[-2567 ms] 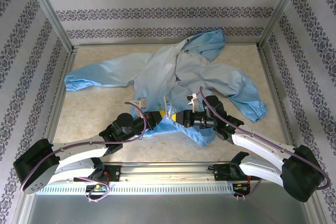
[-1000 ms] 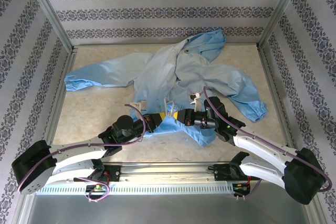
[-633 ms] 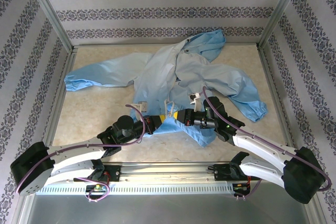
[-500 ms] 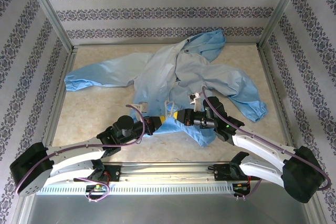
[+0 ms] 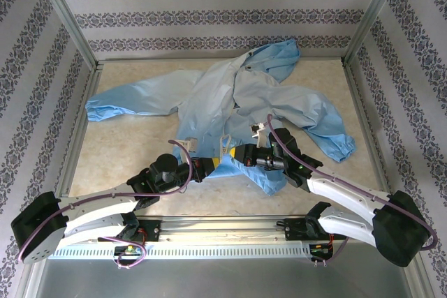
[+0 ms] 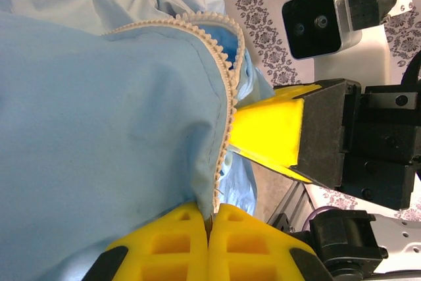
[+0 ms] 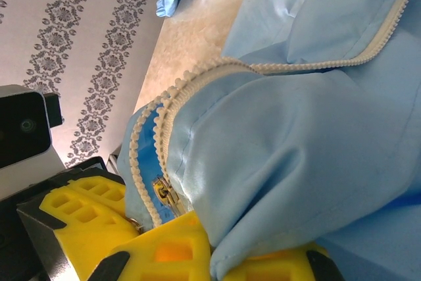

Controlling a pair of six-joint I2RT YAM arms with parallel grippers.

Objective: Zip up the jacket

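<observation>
Bare table (image 5: pixel 122 148) left of the jacket (image 5: pixel 223 95); right claw (image 5: pixel 235 153) just beside left claw (image 5: pixel 209 165).

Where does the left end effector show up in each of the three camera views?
Top external: the left end effector sits just left of centre, at the near edge of the jacket.
Left wrist: bottom centre, shut on the jacket's toothed front edge.
Right wrist: lower left, a yellow block beside that same edge.
Shared landmark: the light-blue jacket edge it grips.
</observation>
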